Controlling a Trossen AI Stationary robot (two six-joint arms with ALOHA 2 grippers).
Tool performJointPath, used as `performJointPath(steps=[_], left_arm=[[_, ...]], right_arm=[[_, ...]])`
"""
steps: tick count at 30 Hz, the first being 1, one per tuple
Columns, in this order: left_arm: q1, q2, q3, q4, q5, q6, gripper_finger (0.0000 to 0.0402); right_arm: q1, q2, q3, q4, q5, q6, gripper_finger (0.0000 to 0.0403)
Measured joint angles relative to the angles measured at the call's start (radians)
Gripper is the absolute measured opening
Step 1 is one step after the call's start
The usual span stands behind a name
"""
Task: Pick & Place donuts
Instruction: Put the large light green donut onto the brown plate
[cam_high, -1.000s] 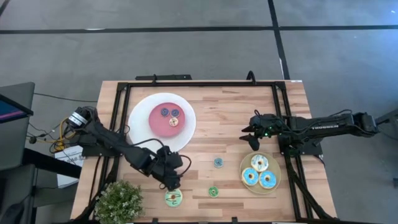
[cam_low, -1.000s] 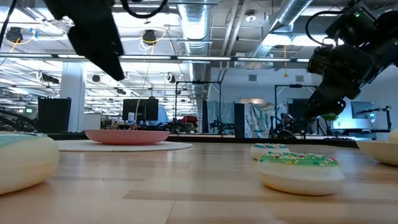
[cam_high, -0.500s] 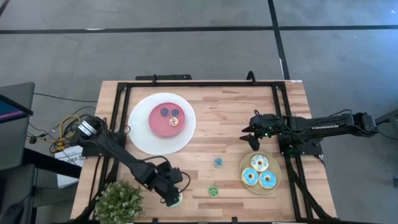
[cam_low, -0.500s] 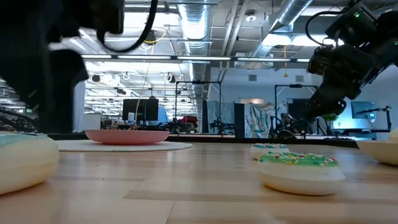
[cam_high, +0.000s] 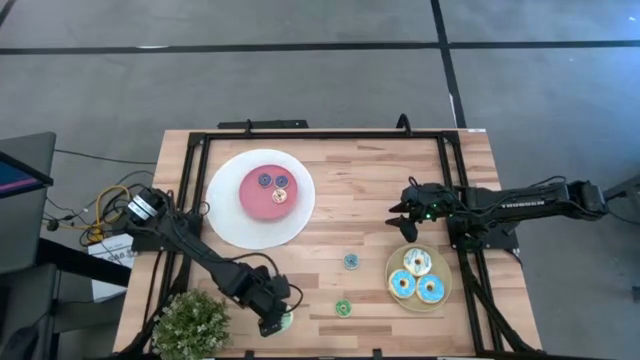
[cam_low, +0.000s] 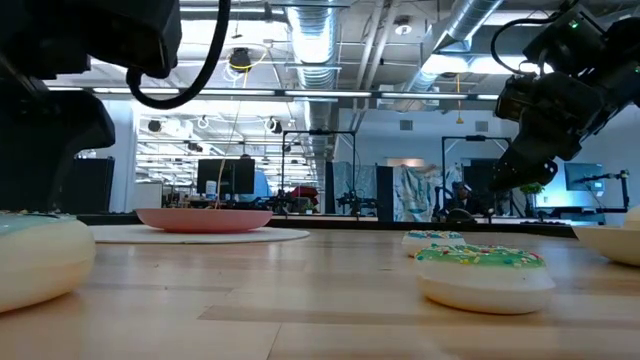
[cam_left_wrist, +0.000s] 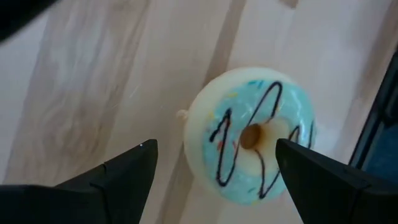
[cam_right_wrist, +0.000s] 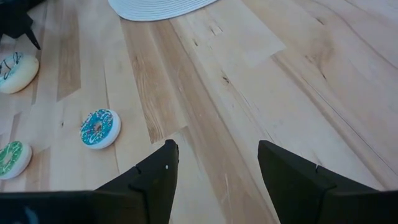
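- The left gripper (cam_high: 277, 322) is low over the front edge of the table (cam_high: 380, 190), right above a pale green donut (cam_left_wrist: 250, 135) that sits beside the potted plant (cam_high: 190, 322).
- In the left wrist view its fingers (cam_left_wrist: 118, 174) are spread wide, 1 on each side of that donut, with a gap between the left finger and the icing; it has hold of nothing.
- That donut lies flat on the wood, its icing marked with dark squiggles; in the high view only its edge shows past the gripper.
- The right gripper (cam_high: 402, 221) hangs above the table's right half, near the tan plate (cam_high: 441, 268), fingers apart and empty.
- The tan plate carries 3 larger donuts: 1 white-iced (cam_high: 417, 262) and 2 blue (cam_high: 402, 285), close together.
- A small teal donut (cam_high: 351, 261) lies on the bare wood left of the tan plate; a small green donut (cam_high: 343, 308) lies nearer the front edge, between the left gripper and the plate.
- The pink plate (cam_high: 228, 220) on a white placemat sits at the table's back left and holds 3 small donuts, 2 purple (cam_high: 265, 181) and 1 tan (cam_high: 279, 196).
- In the low view the green donut (cam_low: 484, 275) shows near the camera and the pale green one (cam_low: 40, 260) at the left edge.
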Motion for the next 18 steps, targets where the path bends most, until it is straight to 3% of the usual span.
performJointPath(steps=[18], left_arm=[[0.0, 0.001, 0.0, -0.034, -0.052, 0.052, 0.032]], right_arm=[[0.0, 0.0, 0.0, -0.001, 0.0, 0.0, 0.021]])
